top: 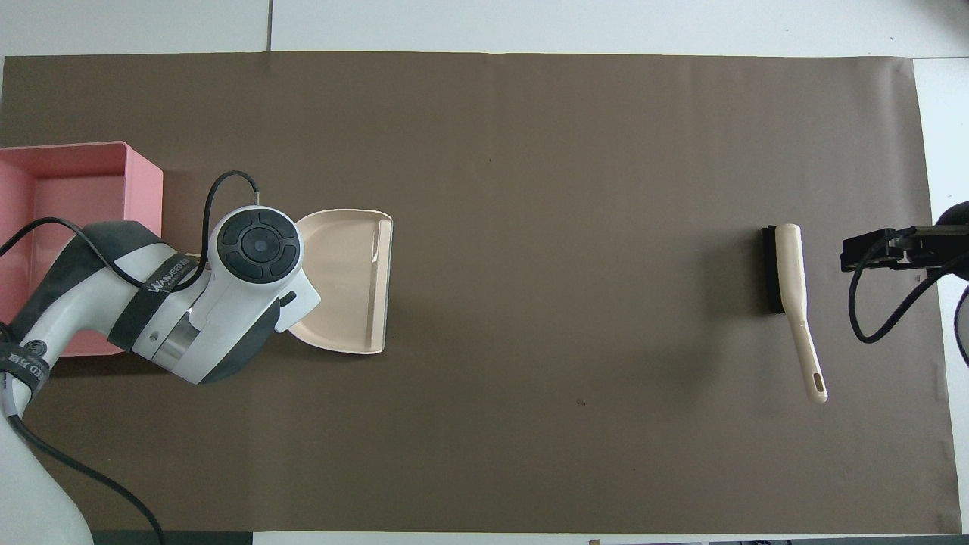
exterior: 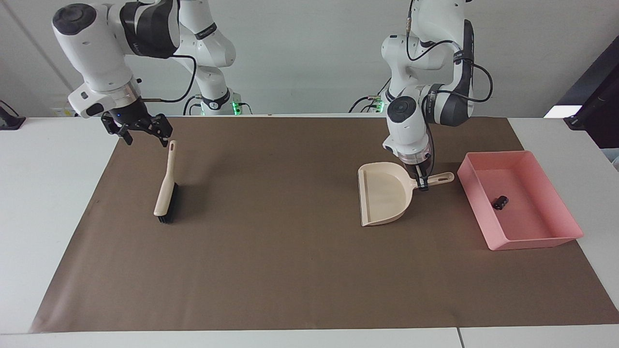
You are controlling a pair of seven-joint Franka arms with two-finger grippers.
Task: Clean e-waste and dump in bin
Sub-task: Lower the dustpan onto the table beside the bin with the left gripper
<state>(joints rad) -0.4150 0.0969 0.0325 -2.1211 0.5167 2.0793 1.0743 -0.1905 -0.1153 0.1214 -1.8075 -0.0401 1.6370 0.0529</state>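
Brown mat [exterior: 300, 270] covers most of the table [exterior: 43, 183]. Pink bin [exterior: 556, 239] sits at the left arm's end w/ a small black e-waste piece [exterior: 500, 201] inside – white piece not visible. Cream dustpan [exterior: 384, 193] lies flat on the mat beside the bin, toward the centre; left gripper [exterior: 424, 186] is clamped on its handle. Brush [exterior: 166, 191] lies on the mat at the right arm's end – right gripper [exterior: 140, 130] is up clear of it, fingers apart, holding nothing.
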